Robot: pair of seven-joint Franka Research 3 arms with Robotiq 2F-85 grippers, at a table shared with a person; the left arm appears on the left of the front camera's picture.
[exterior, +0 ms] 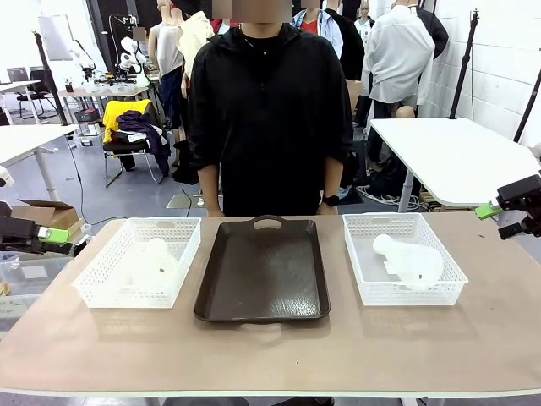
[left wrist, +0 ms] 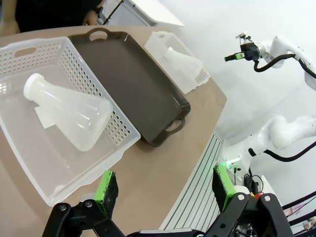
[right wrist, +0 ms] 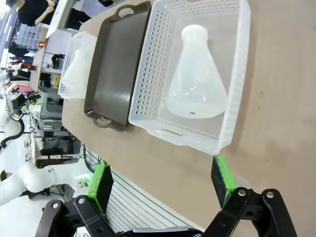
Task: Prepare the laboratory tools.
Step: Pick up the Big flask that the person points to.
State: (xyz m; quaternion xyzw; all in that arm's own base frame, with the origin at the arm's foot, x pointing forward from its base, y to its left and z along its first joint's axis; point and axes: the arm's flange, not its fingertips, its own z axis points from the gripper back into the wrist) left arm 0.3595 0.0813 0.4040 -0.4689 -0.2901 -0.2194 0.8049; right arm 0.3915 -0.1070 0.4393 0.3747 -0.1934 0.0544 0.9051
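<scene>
Left flask (left wrist: 69,113) and right flask (right wrist: 197,79) lying sideways flanking the tray (exterior: 262,271); left gripper (left wrist: 164,186) and right gripper (right wrist: 160,178) spread wide, empty.

Research laboratory hall, open-plan. Past my fingers (left wrist: 106,190) and across the brown table (exterior: 254,355) stands a person (exterior: 266,110). Farther beyond my fingertips are white work tables (exterior: 456,161), a clothes-draped chair (exterior: 118,148), black equipment stands (exterior: 463,68) and a grey floor (exterior: 152,199). A cardboard box (exterior: 46,211) lies just behind my left fingers.
</scene>
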